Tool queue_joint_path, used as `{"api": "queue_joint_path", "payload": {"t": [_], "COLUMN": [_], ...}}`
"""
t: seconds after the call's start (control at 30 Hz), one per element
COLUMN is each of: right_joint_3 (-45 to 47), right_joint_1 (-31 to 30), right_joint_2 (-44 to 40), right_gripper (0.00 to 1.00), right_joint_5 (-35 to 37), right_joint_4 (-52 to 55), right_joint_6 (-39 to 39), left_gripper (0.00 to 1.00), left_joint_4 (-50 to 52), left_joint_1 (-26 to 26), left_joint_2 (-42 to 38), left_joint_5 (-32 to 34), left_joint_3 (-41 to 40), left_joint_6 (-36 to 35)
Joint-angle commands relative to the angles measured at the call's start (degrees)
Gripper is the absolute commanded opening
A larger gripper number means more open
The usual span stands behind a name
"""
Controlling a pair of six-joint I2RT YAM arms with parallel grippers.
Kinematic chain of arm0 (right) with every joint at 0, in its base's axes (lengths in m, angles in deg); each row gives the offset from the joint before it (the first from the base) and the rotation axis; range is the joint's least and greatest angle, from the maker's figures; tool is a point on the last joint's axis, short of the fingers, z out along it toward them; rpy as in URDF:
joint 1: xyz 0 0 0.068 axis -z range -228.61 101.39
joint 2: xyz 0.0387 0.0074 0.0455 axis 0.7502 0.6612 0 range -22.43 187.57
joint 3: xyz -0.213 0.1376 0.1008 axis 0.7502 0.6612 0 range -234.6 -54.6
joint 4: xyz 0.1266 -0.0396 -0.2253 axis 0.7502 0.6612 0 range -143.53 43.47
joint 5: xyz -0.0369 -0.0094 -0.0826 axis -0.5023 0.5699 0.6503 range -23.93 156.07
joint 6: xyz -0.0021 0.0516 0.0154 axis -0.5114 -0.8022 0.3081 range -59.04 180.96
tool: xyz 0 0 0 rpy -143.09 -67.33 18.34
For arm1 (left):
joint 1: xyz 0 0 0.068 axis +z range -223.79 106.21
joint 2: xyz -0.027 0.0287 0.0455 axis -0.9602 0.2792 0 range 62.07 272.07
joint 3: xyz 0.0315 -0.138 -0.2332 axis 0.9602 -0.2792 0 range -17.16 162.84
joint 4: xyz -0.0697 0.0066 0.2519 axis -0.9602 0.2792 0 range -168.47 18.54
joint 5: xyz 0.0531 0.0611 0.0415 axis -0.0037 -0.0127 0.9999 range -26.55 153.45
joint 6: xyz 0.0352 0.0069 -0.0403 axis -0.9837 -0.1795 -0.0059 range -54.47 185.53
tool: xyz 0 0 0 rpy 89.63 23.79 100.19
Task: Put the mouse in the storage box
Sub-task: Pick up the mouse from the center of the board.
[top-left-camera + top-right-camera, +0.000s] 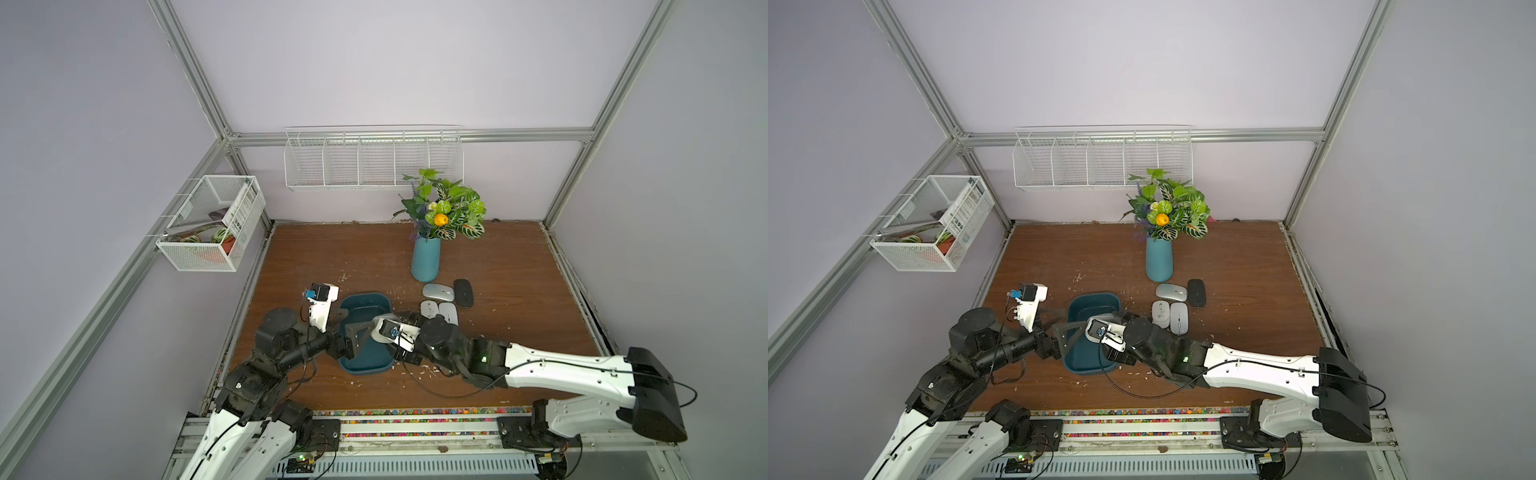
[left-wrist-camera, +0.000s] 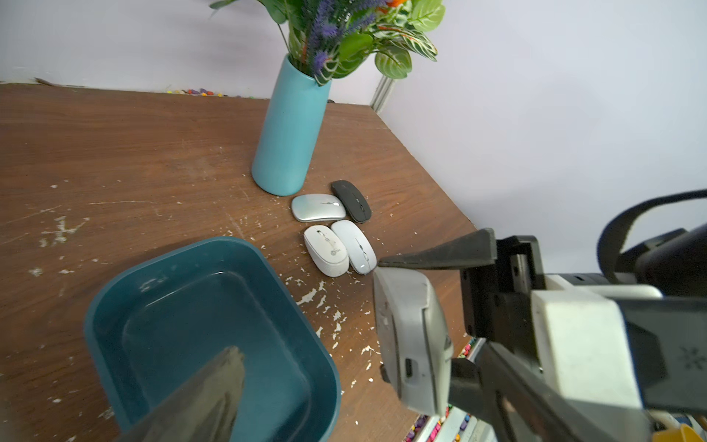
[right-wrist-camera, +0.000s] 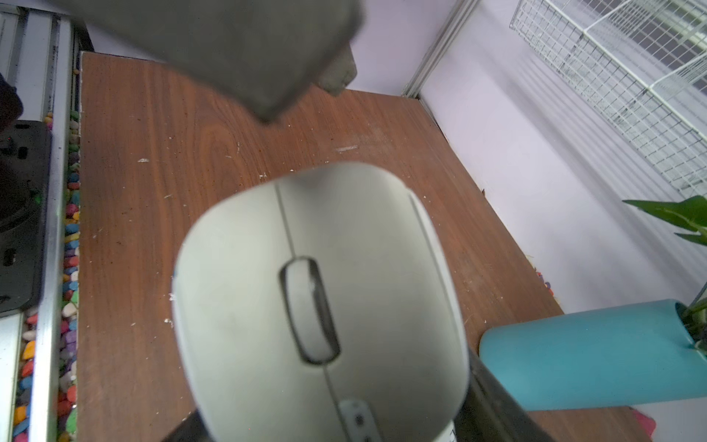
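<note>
My right gripper (image 2: 421, 325) is shut on a grey-white mouse (image 3: 321, 298), held on edge in the air beside the right rim of the dark teal storage box (image 2: 95, 317). The box holds nothing that I can see. In both top views the box (image 1: 365, 296) (image 1: 1092, 296) lies between the two arms, and the right wrist partly hides the held mouse. My left gripper (image 1: 357, 318) hangs open over the box, with one of its fingers (image 2: 206, 398) above the box floor. Its dark fingers (image 3: 229, 46) face the mouse.
Right of the box lie a silver mouse (image 1: 438, 291), a black mouse (image 1: 463, 293) and two white mice (image 1: 429, 309). A light-blue vase (image 1: 425, 259) with plants stands just behind them. White wire baskets (image 1: 374, 162) hang on the walls. Paint flakes dot the wooden table (image 1: 519, 270).
</note>
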Motion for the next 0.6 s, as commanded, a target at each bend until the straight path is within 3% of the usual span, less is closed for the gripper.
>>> {"api": "queue_joint_path", "payload": {"t": [0.0, 0.57], "right_joint_3": [-0.3, -6.3], "right_joint_1": [-0.4, -0.5], "right_joint_2": [-0.1, 7.1], "right_gripper": [0.43, 0.43], "right_joint_5": [-0.9, -4.0], "right_joint_4": [-6.7, -10.1], "right_joint_6": [3.2, 7.0], "left_gripper": [1.00, 0.92], "left_joint_4": [-1.5, -1.8], "left_joint_1": [-1.0, -1.8], "left_joint_2": [1.0, 6.4], "left_joint_5": [-2.8, -4.0], "left_joint_3": [-0.9, -0.9], "left_joint_6": [-0.9, -0.7]}}
